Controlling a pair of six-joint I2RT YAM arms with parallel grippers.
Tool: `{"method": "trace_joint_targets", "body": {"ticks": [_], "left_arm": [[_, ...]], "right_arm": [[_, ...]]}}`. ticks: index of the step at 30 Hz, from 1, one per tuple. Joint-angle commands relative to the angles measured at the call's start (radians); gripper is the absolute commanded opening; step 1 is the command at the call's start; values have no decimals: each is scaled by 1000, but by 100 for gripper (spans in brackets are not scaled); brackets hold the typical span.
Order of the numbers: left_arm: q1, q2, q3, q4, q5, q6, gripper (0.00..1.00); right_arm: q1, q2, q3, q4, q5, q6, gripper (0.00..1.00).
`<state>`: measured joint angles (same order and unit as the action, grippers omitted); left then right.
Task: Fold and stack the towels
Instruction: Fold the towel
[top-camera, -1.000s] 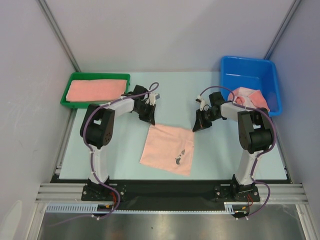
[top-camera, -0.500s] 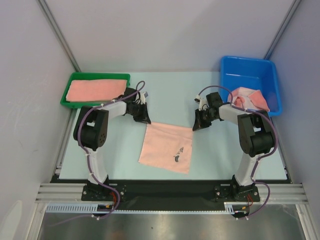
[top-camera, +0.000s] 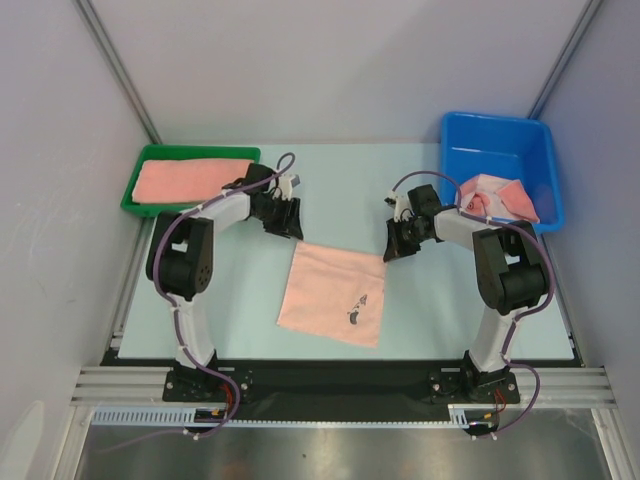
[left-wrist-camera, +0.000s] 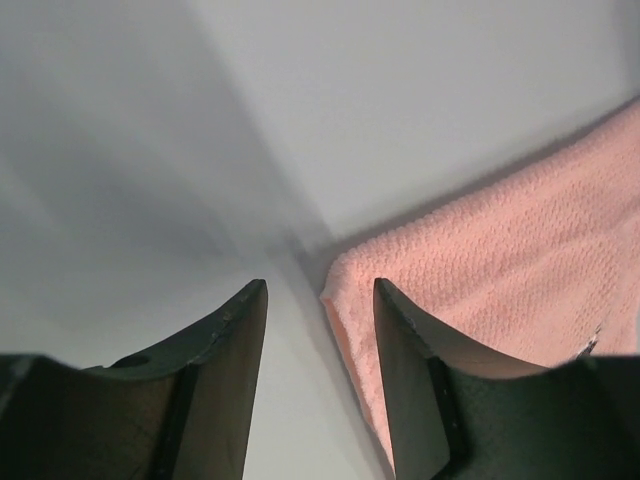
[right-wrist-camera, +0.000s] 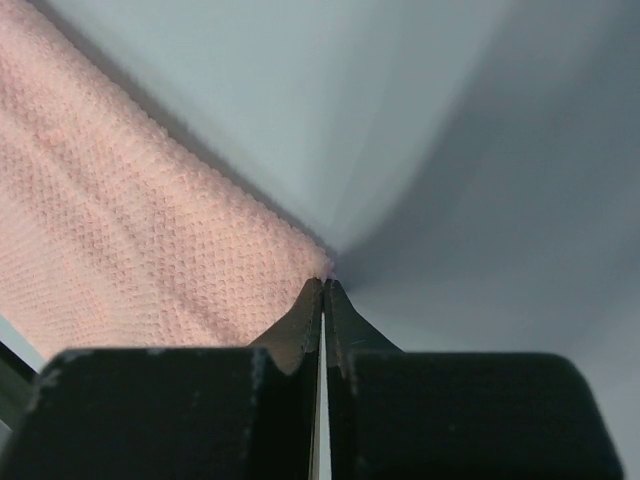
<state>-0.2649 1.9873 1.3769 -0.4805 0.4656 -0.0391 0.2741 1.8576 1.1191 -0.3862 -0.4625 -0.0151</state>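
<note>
Centre: pink towel (top-camera: 333, 294) spread flat, ready for folding. Your left gripper (top-camera: 287, 222) at its 11 o'clock corner, jaws half apart, empty. Your right gripper (top-camera: 393, 247) shut at 1 o'clock corner; pinch unclear. Folded towel (top-camera: 190, 178) waits in green tray (top-camera: 140, 205), 10 o'clock.

Too small to read from above: dark motif (top-camera: 358, 315) on spread pink towel (top-camera: 333, 293). Cut off by frame edges in both wrist views, only a corner showing. Blurred around it: tabletop (left-wrist-camera: 300, 420). Cannot tell whether right end effector (right-wrist-camera: 322, 285) pinches that corner. Partly hidden behind right arm (top-camera: 505, 265): bunched towels (top-camera: 497, 195) in blue bin (top-camera: 495, 120).
</note>
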Motion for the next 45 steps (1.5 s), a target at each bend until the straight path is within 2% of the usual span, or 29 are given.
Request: {"method": "trace_joint_targets", "body": {"ticks": [1,6,12,18,21,22,23,27,31,36,39,45], "left_arm": [[6,56,43,-67,112,162,52],[6,94,59,-96,146,214,51],[6,114,65,-87,114,237,50],[6,142,86,-98,120,235,41],[6,145,86,-90,137,231,22],[6,145,88,-86,149,228,8],[6,145,90,-84,165,226,1],[6,105,97,-66,191,185,0],[18,-20,119,-35,66,96,0],[46,-259,171,-9,7,45,0],[50,-349,201,-1,-16,13,0],[50,-562,150,48,27,-5,0]], "right_arm": [[4,2,36,-5,2,-22,0],[-4,5,42,-10,-4,-26,0],[-9,11,42,-6,-16,-31,0],[-12,20,44,-2,-19,-31,0],[-12,26,44,-2,-19,-29,0],[-10,26,44,0,-18,-28,0],[-10,28,44,1,-18,-28,0],[-10,26,77,-19,-7,-8,0],[2,-29,223,-85,53,9,0],[-3,-173,428,-94,122,10,0],[-4,-241,478,-66,116,4,0],[11,-426,435,-8,124,-5,0]]}}
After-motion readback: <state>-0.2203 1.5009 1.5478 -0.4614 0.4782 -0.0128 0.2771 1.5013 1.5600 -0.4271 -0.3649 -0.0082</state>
